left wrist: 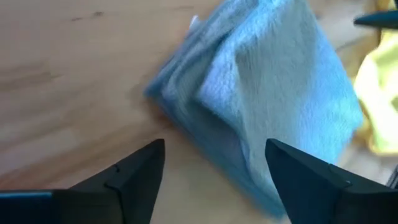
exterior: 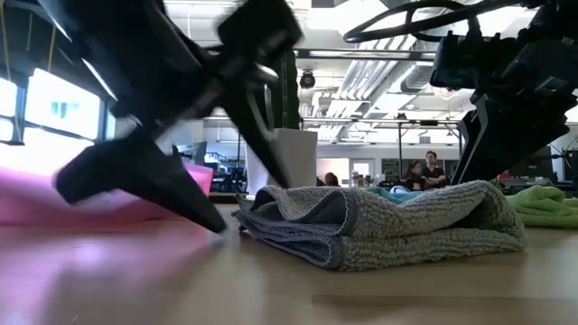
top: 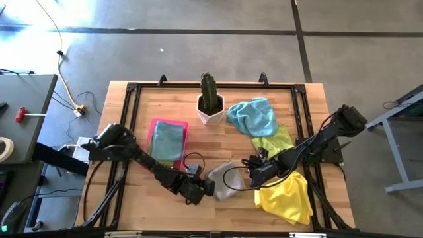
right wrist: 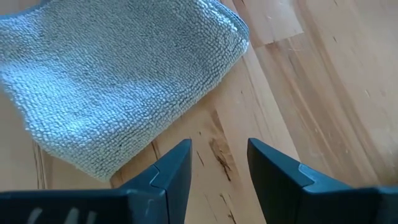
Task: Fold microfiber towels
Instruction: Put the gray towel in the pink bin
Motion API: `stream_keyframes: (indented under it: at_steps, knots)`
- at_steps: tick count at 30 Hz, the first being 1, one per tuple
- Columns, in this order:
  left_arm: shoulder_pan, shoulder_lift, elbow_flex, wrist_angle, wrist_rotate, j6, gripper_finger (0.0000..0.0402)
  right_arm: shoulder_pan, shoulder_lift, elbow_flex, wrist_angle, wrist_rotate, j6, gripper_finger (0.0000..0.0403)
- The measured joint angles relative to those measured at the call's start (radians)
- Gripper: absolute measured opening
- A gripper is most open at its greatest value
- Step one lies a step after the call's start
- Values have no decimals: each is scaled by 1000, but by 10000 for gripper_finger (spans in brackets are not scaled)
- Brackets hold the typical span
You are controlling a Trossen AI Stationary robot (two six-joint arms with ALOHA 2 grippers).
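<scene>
The grey towel (top: pixel 223 180) lies folded in a thick bundle on the wooden table (top: pixel 139 205), between the two pincers and held by neither.

The pink tray (top: pixel 156 124), out past the left pincer (top: pixel 206 188) toward the far side of the table, holds a flat folded teal-grey towel (top: pixel 166 141) on top of a green one. A white pot (top: pixel 211 112) with a green cactus (top: pixel 210 91) stands beyond the tray's corner, well behind both pincers.

A light blue towel (top: pixel 252 116) lies crumpled beside the pot. A lime green towel (top: pixel 274 140) lies partly under the right arm, behind the right pincer (top: pixel 252 175). A yellow towel (top: pixel 286 196) is spread loosely on the table just on the outer side of the right pincer, partly under that arm. Black cables loop over the grey towel's edge near the right pincer. In the low view, people show in the room far behind the table.

The left pincer is low at the grey towel's left edge, its fingers (left wrist: pixel 137 174) spread wide apart and empty; the bundle sits just ahead of the tips, not between them. The right pincer is at the towel's opposite side, its fingers (right wrist: pixel 171 171) parted over bare wood with nothing between them, the towel's corner just ahead.
</scene>
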Motion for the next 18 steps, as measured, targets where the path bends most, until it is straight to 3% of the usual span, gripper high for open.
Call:
stream_keyframes:
  at_steps: [11, 18]
  knots:
    - [35, 64, 4, 109, -70, -11, 273, 0, 0, 0, 20, -1, 0, 149]
    - [69, 113, 5, 176, -112, 37, 253, 0, 0, 0, 21, -1, 0, 149]
